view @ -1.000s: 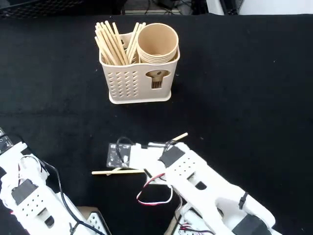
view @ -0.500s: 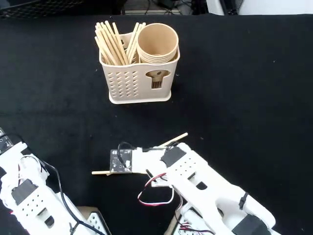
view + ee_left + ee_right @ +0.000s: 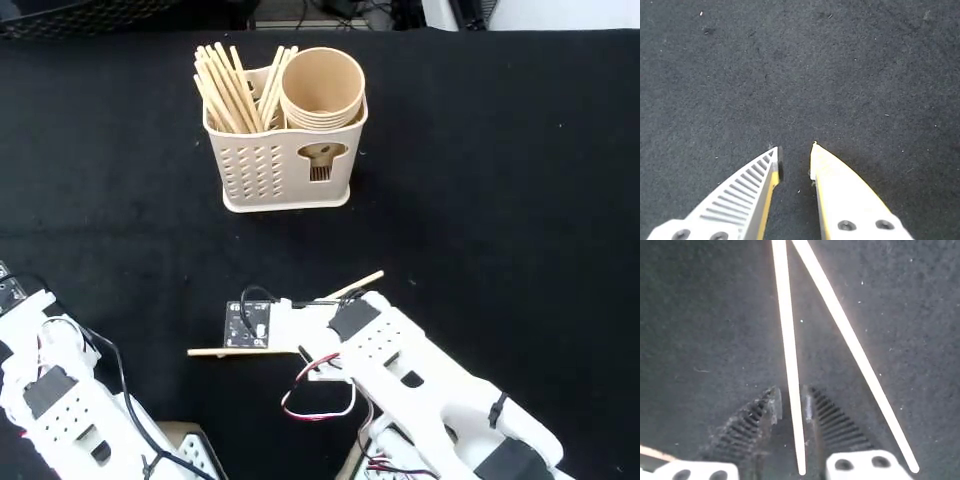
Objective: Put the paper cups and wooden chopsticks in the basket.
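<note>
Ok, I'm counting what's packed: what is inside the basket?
Stacked paper cups fill one side of the basket, a bundle of chopsticks the other. Lower parts are hidden by its wall.

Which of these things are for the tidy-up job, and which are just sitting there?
For the job:
basket
paper cups, stacked in it
chopsticks standing in it
loose chopstick on the table, between the right gripper fingers
second loose chopstick beside it

Just there:
black table cover
left gripper, above bare cover
</note>
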Controlling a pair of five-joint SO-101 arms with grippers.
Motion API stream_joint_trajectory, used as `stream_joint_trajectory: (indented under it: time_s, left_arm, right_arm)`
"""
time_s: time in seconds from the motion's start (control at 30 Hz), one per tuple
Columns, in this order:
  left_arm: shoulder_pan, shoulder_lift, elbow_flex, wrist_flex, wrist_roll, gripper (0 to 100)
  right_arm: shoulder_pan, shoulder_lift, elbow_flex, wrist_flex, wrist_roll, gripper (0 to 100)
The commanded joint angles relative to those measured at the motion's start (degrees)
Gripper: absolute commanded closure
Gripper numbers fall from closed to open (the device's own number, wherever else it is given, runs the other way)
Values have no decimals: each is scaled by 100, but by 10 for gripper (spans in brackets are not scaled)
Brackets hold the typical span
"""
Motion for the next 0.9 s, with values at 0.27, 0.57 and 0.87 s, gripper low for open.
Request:
stream_joint_trajectory:
  time_s: [0.27,0.57,0.87]
  left_arm:
    - [66,-70,-163,-70,9,880]
    - [66,-70,-163,-70,9,880]
    - [66,-70,-154,-70,9,880]
  right_arm:
    - [44,4,66,9,-79,844]
    - [62,4,453,9,35,874]
    - [70,-22,259,-18,44,977]
